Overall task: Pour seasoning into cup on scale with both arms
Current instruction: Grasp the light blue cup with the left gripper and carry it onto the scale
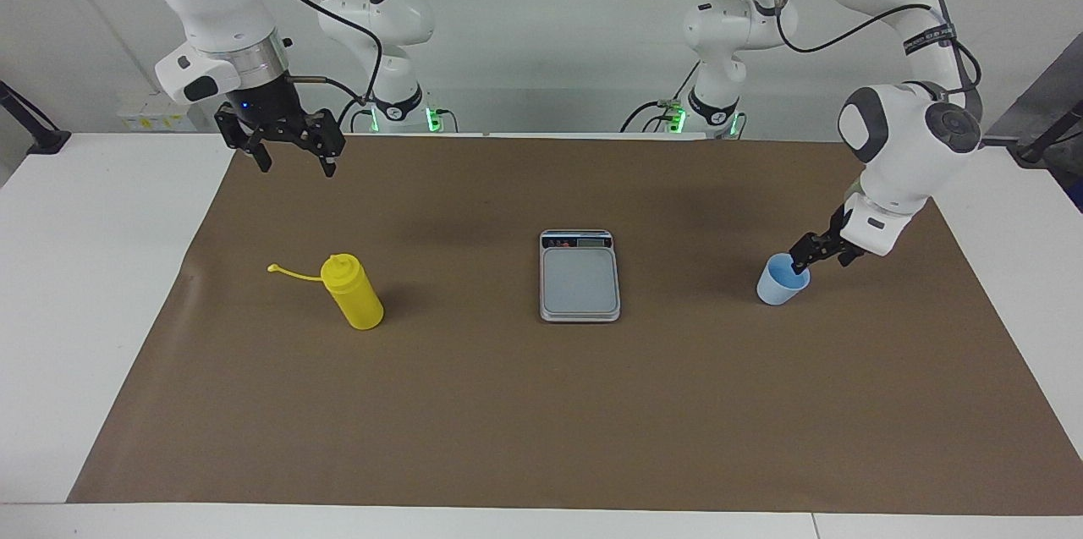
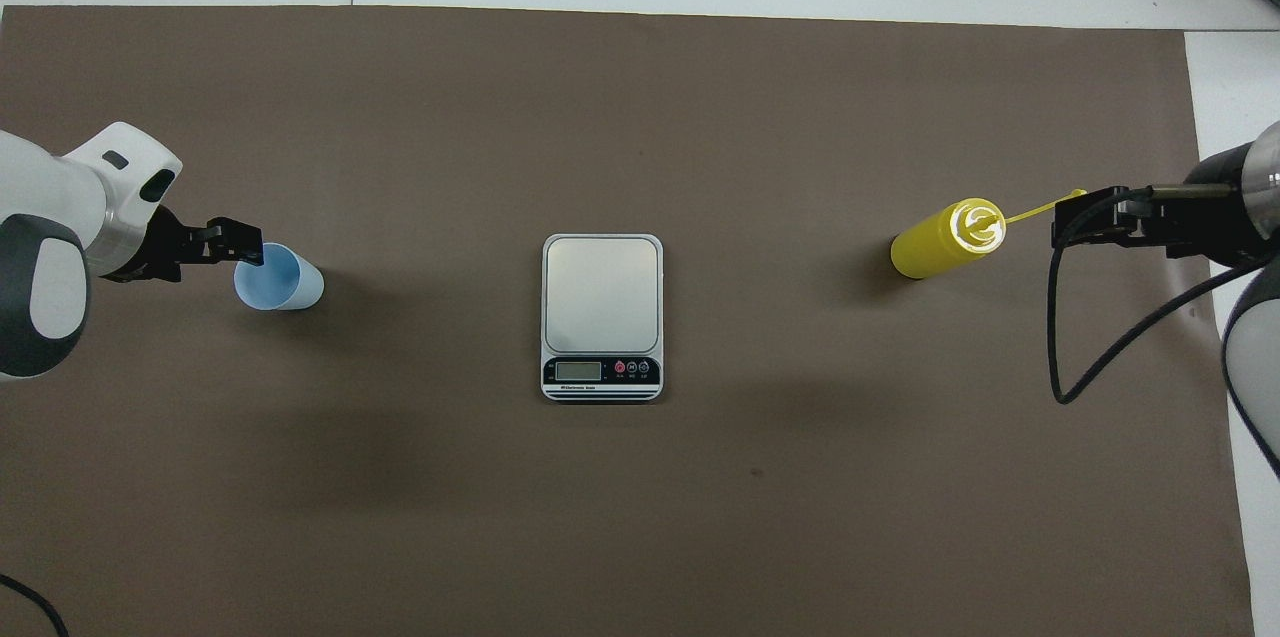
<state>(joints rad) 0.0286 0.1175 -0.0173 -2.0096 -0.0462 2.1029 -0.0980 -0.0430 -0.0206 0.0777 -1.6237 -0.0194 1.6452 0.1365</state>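
Pale blue cup [image 1: 782, 282] upright on worktop [image 1: 101, 285] toward my left arm's end, off the scale [image 1: 579, 275]. My left hand [image 1: 799, 259] spread at its rim; clumsy closing tips it. Right hand [image 1: 289, 148] spread, waiting above yellow squeeze bottle [image 1: 354, 292].

Yellow bottle [image 1: 356, 296], grey scale [image 1: 579, 277] and blue cup [image 1: 780, 283] stand apart, upright.
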